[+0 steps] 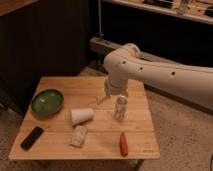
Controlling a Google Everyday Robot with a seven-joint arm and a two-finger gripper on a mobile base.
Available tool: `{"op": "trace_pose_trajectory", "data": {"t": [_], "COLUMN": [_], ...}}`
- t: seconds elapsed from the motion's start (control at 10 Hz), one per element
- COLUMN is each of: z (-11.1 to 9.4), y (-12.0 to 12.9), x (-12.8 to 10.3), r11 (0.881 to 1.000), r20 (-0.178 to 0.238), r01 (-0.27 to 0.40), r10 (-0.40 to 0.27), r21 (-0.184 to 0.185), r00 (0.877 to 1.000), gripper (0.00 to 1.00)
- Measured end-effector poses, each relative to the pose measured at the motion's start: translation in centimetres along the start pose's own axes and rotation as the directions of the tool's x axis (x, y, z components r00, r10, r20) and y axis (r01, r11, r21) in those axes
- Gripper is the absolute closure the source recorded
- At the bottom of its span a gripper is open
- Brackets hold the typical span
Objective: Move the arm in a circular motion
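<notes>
The cream-white arm (150, 70) reaches in from the right edge and bends at a rounded elbow over the back right of the wooden table (60, 82). Small dark dots run along it. Its pale gripper (102, 97) hangs just below the elbow, over the middle of the table, to the left of the small white bottle (120, 108) and behind and to the right of the tipped white cup (81, 115). It holds nothing that I can see.
On the table lie a green bowl (47, 101) at the left, a black remote-like thing (32, 137) at the front left, a pale packet (78, 135) and a red thing (123, 143) at the front. Dark cabinets and a metal rail stand behind.
</notes>
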Motion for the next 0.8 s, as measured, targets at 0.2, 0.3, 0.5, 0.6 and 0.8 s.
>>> {"op": "trace_pose_trajectory", "data": {"t": [0.2,0.3,0.5,0.6,0.8], "z": [0.3,0.4,0.5,0.5,0.3], "y": [-2.3,-3.9,-6.9,-7.9,-9.2], "x": [1.5,3.0,7.2,9.3,15.1], "r11": [0.998,0.994,0.984,0.979,0.965], "r20": [-0.03,-0.05,-0.083,-0.096,-0.124], "r01": [-0.068,-0.11,-0.176,-0.206,-0.26], "r10": [0.069,0.11,0.176,0.204,0.253], "r21": [0.013,0.013,0.003,-0.011,-0.043], "r00": [0.997,0.993,0.981,0.974,0.96], "gripper": [0.2,0.2,0.2,0.2,0.2]}}
